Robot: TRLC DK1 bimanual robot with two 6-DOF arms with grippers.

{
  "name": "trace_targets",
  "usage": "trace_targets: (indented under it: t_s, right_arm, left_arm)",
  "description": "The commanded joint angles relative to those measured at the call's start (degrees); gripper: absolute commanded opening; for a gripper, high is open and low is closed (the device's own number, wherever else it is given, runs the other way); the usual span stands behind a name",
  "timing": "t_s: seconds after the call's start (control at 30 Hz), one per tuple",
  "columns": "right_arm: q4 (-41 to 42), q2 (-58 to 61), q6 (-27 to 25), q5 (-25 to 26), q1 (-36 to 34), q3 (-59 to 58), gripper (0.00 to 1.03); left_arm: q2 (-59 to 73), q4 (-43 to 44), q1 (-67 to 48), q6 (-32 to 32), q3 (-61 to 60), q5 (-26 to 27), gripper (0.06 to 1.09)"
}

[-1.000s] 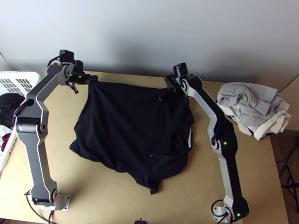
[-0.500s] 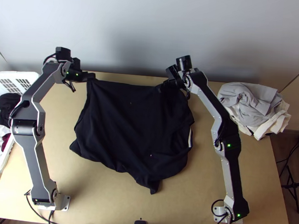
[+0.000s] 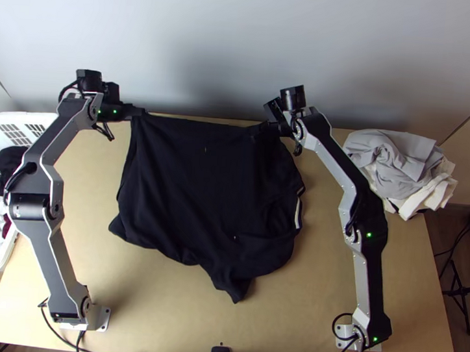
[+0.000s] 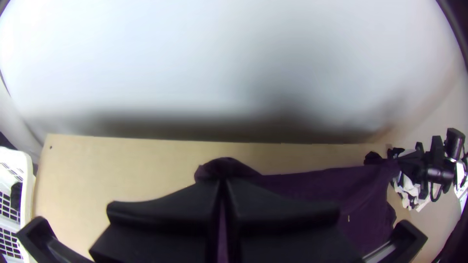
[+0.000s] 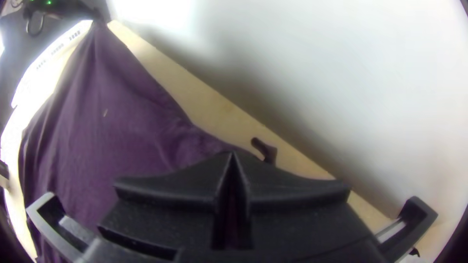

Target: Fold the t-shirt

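Note:
A black t-shirt (image 3: pixel 188 192) lies loosely spread, its far edge drawn straight between the two grippers. At its far left corner my left gripper (image 3: pixel 142 112) is shut on the cloth; in the left wrist view the left gripper (image 4: pixel 223 182) has its fingers together, with a bunched bit of shirt (image 4: pixel 226 168) beyond the tips. Toward the far right part of the edge, my right gripper (image 3: pixel 257 129) is shut on the shirt; in the right wrist view a small end of cloth sticks out past the right gripper (image 5: pixel 232 156). The lower part rests on the table, wrinkled, a point toward the near edge.
A white basket (image 3: pixel 4 249) with clothes stands at the left edge. Grey and cream clothes (image 3: pixel 395 169) are piled at the table's far right corner. A wall (image 3: pixel 245 46) rises behind the far edge. Bare table (image 3: pixel 160 300) lies nearer than the shirt.
The left gripper has risen, the shirt's far left corner going with it. My right gripper has risen too, and the shirt's far edge is higher up the picture.

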Motion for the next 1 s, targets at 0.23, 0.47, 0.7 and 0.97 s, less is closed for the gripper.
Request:
trace_targets:
  t_s: [0.23,0.47,0.7,0.97]
  right_arm:
    - [16.60,-2.23,-6.37,9.53,2.58,-11.81,0.03]
    - [16.69,-3.99,-6.37,10.33,2.05,-12.51,0.03]
    - [16.78,-11.28,-5.49,10.15,2.84,-19.89,0.03]
    - [20.56,-22.97,-4.35,10.15,6.71,-38.61,0.03]
  left_arm:
    - [-4.65,18.31,-0.44,0.51,-11.03,-5.79,0.09]
    - [-10.28,25.51,-1.85,0.51,-21.75,-6.84,0.09]
    - [-17.66,29.03,-2.47,0.94,-31.42,-6.84,0.09]
    - [-25.48,29.82,-1.94,2.35,-40.65,-6.40,0.09]
